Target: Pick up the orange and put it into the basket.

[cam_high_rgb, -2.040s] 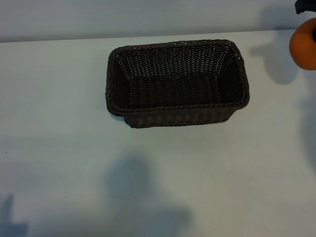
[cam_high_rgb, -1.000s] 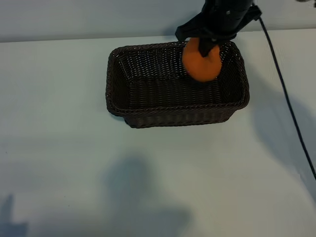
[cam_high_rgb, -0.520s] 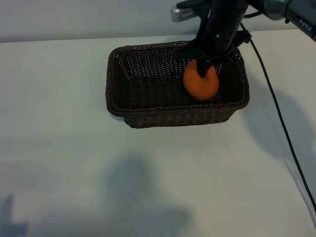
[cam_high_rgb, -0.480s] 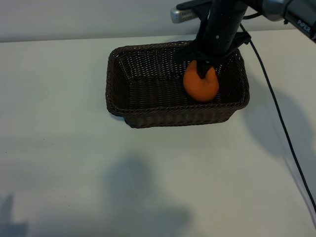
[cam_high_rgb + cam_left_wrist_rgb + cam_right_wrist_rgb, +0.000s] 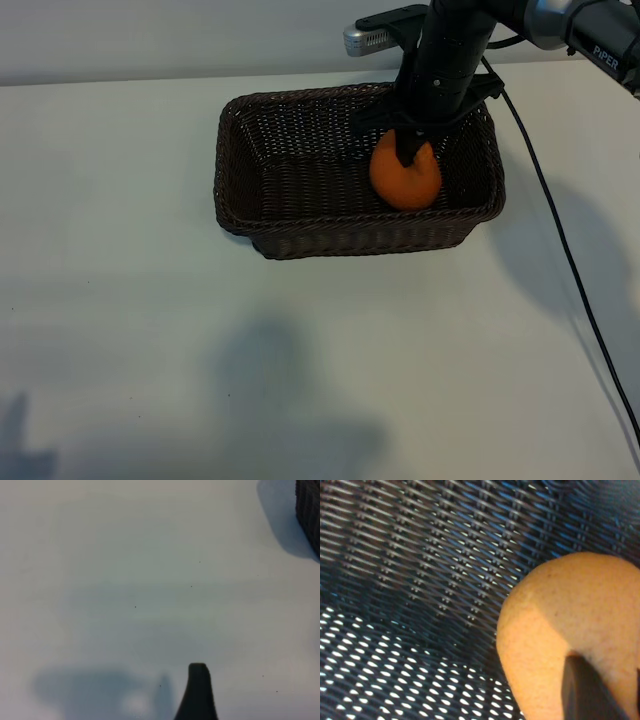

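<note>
Where the right arm comes down from the far side of the tabletop (image 5: 120, 330), its dark wrist covers the top of the orange (image 5: 405, 180) and much of the right hand (image 5: 412, 152), so the fingertips cannot be followed fully from outside. One dark finger (image 5: 585, 690) shows in the right wrist view, lying against the fruit's skin, and the fingers sit closely on either side of the orange's top; whether they are gripping or have just slackened cannot be told. The orange is inside the basket (image 5: 300, 235), low in its right-hand part, close to the near wall and the right end; whether it rests on the woven floor cannot be made out. The arm's upper links are cut off at the frame's top and right edges, and a black cable (image 5: 560, 250) trails from it across the tabletop to the lower right.

Of the left hand (image 5: 198, 690) only one dark fingertip shows, in the left wrist view, over bare tabletop, with a corner of the basket well off at the edge; its fingers are spread wide with nothing between them.

Left of the orange the basket's floor is open. Bare tabletop lies around the basket on the left and the near side.
</note>
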`<state>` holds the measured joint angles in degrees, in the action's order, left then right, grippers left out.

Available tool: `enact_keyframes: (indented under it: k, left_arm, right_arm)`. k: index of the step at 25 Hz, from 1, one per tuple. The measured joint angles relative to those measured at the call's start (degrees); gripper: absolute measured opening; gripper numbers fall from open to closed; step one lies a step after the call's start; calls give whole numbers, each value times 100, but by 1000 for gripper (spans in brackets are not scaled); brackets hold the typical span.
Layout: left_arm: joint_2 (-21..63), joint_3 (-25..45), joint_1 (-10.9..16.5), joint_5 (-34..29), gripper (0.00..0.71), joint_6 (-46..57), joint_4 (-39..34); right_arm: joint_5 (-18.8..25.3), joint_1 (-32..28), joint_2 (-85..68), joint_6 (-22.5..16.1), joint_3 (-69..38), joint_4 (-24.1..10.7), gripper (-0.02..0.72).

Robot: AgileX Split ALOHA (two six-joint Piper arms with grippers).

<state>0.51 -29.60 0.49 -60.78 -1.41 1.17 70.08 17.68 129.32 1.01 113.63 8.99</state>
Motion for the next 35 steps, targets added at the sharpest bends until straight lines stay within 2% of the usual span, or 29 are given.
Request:
enact_keyframes:
  k: [3, 7, 9, 11, 16, 23, 28, 35]
  left_arm:
    - [0, 0, 0, 0, 592, 0, 0]
    - [0, 0, 0, 0, 592, 0, 0]
    - [0, 0, 0, 0, 592, 0, 0]
    - [0, 0, 0, 0, 592, 0, 0]
    - [0, 0, 0, 0, 592, 0, 0]
    - [0, 0, 0, 0, 592, -5, 0]
    - [0, 0, 0, 0, 592, -5, 0]
    - [0, 0, 0, 0, 592, -12, 0]
  right_arm:
    - [0, 0, 0, 0, 0, 5, 234]
    - [-10, 0, -35, 0, 0, 50, 472]
    - [-10, 0, -95, 0, 0, 112, 565]
    - [0, 0, -173, 0, 0, 128, 618]
    - [0, 0, -366, -5, 18, 47, 623]
    - [11, -227, -560, -101, 358, -687, 600]
    - [4, -802, -726, -101, 407, -819, 598]
    - [4, -1948, -759, -101, 407, -853, 597]
